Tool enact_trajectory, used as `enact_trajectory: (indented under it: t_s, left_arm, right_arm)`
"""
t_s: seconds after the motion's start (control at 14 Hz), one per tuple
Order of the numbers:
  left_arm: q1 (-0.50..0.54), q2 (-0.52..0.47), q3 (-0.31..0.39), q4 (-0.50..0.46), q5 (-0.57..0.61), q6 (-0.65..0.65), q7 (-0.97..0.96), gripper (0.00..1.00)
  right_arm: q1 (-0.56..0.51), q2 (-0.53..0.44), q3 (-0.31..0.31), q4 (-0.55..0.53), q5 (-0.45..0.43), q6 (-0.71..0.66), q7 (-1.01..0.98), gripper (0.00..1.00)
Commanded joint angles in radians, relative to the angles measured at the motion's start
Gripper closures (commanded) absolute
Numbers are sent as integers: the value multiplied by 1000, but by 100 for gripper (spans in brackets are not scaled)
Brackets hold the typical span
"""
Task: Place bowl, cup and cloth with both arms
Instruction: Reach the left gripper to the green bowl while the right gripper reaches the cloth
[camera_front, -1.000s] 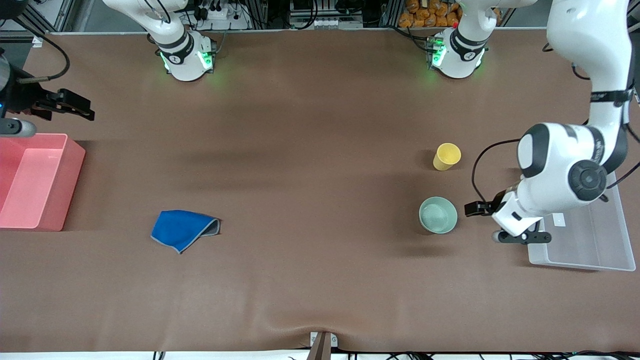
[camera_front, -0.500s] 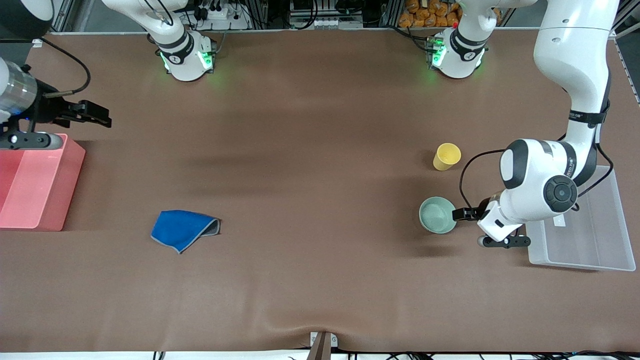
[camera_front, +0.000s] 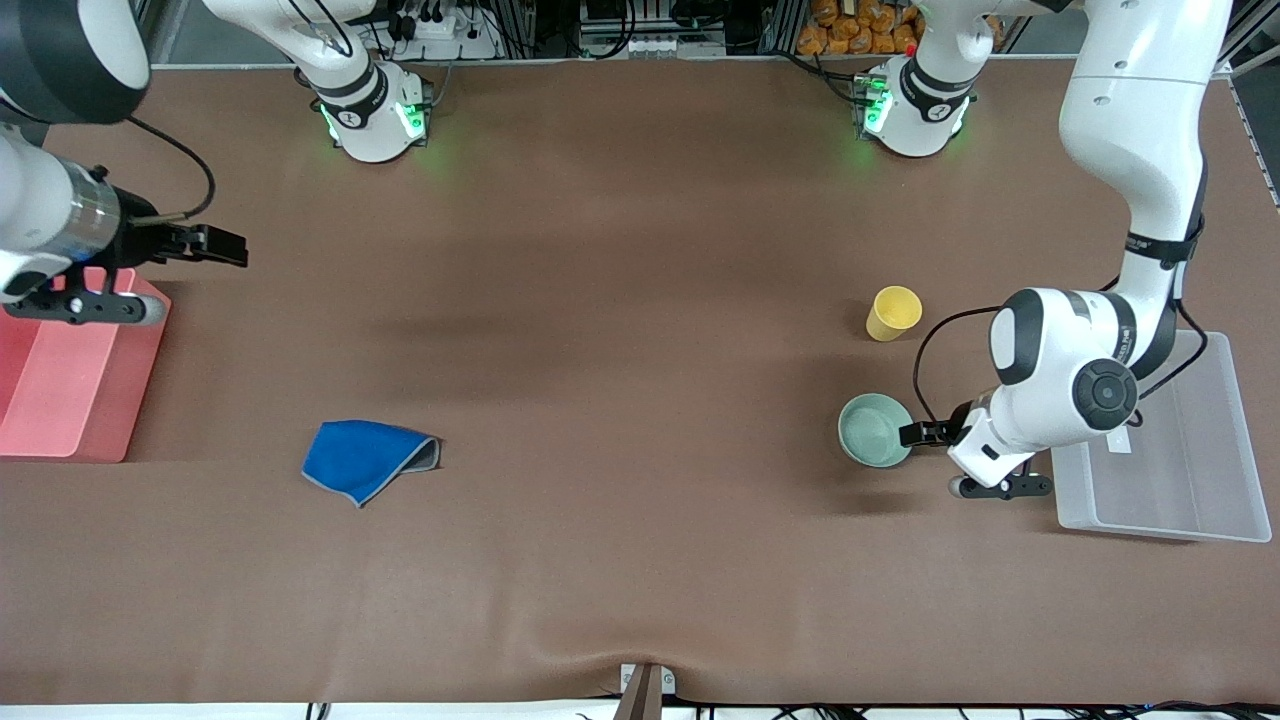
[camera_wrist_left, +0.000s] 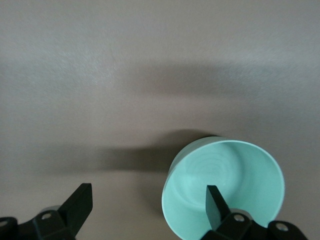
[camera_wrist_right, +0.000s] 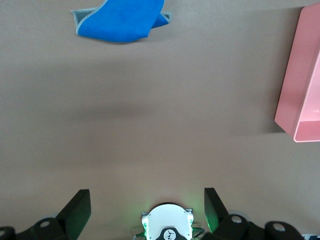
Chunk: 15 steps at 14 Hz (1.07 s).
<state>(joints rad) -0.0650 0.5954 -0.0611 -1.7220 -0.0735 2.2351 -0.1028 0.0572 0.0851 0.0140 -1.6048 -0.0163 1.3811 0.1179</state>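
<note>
The mint green bowl (camera_front: 875, 430) stands on the table toward the left arm's end, and it also shows in the left wrist view (camera_wrist_left: 225, 187). The yellow cup (camera_front: 892, 312) stands upright, farther from the front camera than the bowl. The blue cloth (camera_front: 365, 458) lies folded toward the right arm's end and shows in the right wrist view (camera_wrist_right: 122, 17). My left gripper (camera_front: 912, 433) (camera_wrist_left: 148, 202) is open at the bowl's rim, one finger (camera_wrist_left: 215, 202) over the bowl's inside and the other off it. My right gripper (camera_front: 222, 245) (camera_wrist_right: 146, 207) is open and empty, over the table beside the pink bin.
A pink bin (camera_front: 70, 380) (camera_wrist_right: 305, 85) stands at the right arm's end of the table. A clear plastic tray (camera_front: 1170, 440) stands at the left arm's end, beside the bowl. Another arm's green-lit base (camera_wrist_right: 168, 225) shows in the right wrist view.
My left gripper has moved down at the bowl's rim. My right gripper has moved from over the pink bin's edge toward the table's middle.
</note>
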Motion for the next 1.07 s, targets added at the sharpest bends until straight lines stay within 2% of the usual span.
enact_trajectory:
  t_s: [0.0,0.07,0.14,0.29,0.36,0.43,0.5,0.71,1.0]
  left_arm:
    - [-10,27,0,-7,-19,18,-15,0]
    - [-13,23,0,-27,-19,18,-15,0]
    - [-18,23,-2,-36,-19,20,-15,10]
    - [-39,43,0,-34,-19,59,-46,37]
    - [-45,56,0,-34,-17,86,-72,54]
    - [-47,55,0,-34,-15,87,-80,80]
    - [-42,50,0,-31,-15,87,-81,100]
    - [-38,46,4,-21,-5,87,-119,100]
    - [-12,-11,12,12,-3,77,-123,100]
  right_arm:
    - [19,71,-11,40,-14,-1,28,0]
    - [16,99,-11,43,-10,40,29,0]
    - [13,126,-12,43,-7,97,31,0]
    - [7,207,-16,42,-19,180,31,0]
    - [3,252,-19,40,-19,237,31,0]
    - [-16,292,-17,37,-17,286,39,0]
    - [-31,333,-17,39,-14,344,54,0]
    - [-45,413,-19,33,-19,456,78,0]
    - [-70,473,-19,-23,-17,634,127,0]
